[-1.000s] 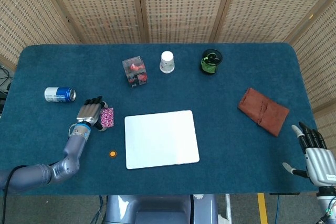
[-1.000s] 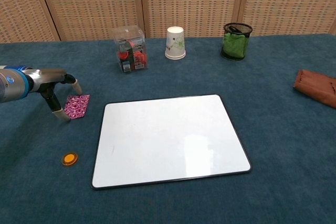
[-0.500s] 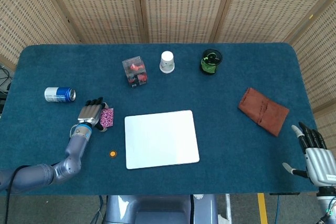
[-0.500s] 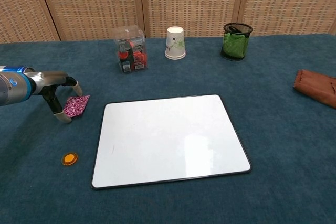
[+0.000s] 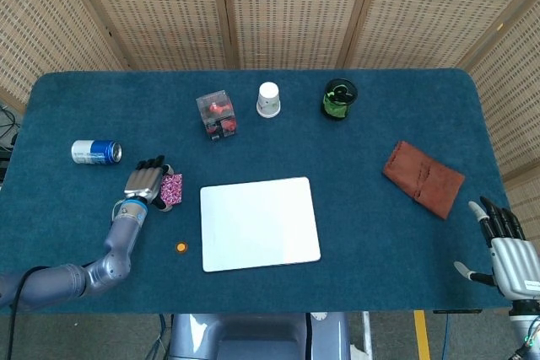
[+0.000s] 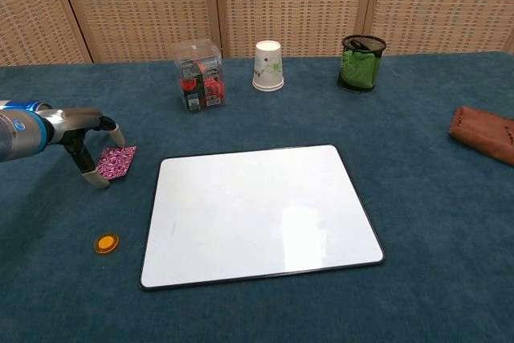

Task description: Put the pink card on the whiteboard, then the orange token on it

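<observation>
Left hand [image 5: 145,182] is down at the pink card [image 6: 116,162], fingers curved around its left edge and tips at the cloth; whether it actually grips the card cannot be told, and the card lies on the table [image 5: 380,233] just left of the whiteboard [image 5: 259,222]. Orange token [image 6: 106,242] sits on the cloth near the board's front-left corner, apart from both. Right hand [image 5: 506,246] hovers above the table's near right edge, fingers spread, holding nothing.
</observation>
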`<state>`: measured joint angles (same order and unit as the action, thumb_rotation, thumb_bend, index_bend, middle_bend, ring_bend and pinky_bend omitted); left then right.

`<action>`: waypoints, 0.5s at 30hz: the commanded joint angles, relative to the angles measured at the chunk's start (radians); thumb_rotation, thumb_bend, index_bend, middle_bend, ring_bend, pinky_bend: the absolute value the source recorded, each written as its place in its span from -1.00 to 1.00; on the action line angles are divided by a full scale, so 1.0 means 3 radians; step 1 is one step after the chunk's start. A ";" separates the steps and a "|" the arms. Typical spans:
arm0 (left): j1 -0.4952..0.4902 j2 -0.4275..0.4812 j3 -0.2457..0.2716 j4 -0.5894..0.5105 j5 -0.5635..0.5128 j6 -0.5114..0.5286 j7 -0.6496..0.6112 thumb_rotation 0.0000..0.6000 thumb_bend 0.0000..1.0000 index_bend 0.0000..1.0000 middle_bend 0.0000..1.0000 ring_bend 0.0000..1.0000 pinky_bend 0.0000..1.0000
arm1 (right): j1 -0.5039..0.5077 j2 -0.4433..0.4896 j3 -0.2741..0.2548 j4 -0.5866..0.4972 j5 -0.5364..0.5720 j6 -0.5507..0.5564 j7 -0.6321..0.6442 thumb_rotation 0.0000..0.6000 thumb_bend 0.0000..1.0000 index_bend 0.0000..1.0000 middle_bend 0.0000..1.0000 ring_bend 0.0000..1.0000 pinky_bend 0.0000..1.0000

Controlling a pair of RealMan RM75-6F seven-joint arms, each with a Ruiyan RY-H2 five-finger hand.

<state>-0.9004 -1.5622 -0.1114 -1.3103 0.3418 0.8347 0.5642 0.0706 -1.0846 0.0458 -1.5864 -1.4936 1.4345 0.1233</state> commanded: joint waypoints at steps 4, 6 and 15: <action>0.0034 0.0049 -0.0022 -0.0054 0.0085 0.0031 -0.0054 1.00 -0.96 0.00 -1.00 -1.00 -1.00 | 0.0000 0.0000 0.0000 -0.0003 0.0002 -0.0001 -0.0002 1.00 -0.64 -1.00 -1.00 -1.00 -1.00; 0.0045 0.0067 -0.0025 -0.0071 0.0102 0.0038 -0.0064 1.00 -0.96 0.01 -1.00 -1.00 -1.00 | 0.0000 0.0000 0.0000 -0.0002 0.0004 -0.0002 -0.0003 1.00 -0.64 -1.00 -1.00 -1.00 -1.00; 0.0068 0.0118 -0.0046 -0.0116 0.0135 0.0048 -0.0094 1.00 -0.96 0.03 -1.00 -1.00 -1.00 | -0.0001 -0.0001 -0.0001 -0.0003 0.0003 0.0001 -0.0007 1.00 -0.64 -1.00 -1.00 -1.00 -1.00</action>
<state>-0.8802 -1.5271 -0.1248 -1.3447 0.3820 0.8487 0.5363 0.0702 -1.0848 0.0455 -1.5872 -1.4926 1.4349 0.1213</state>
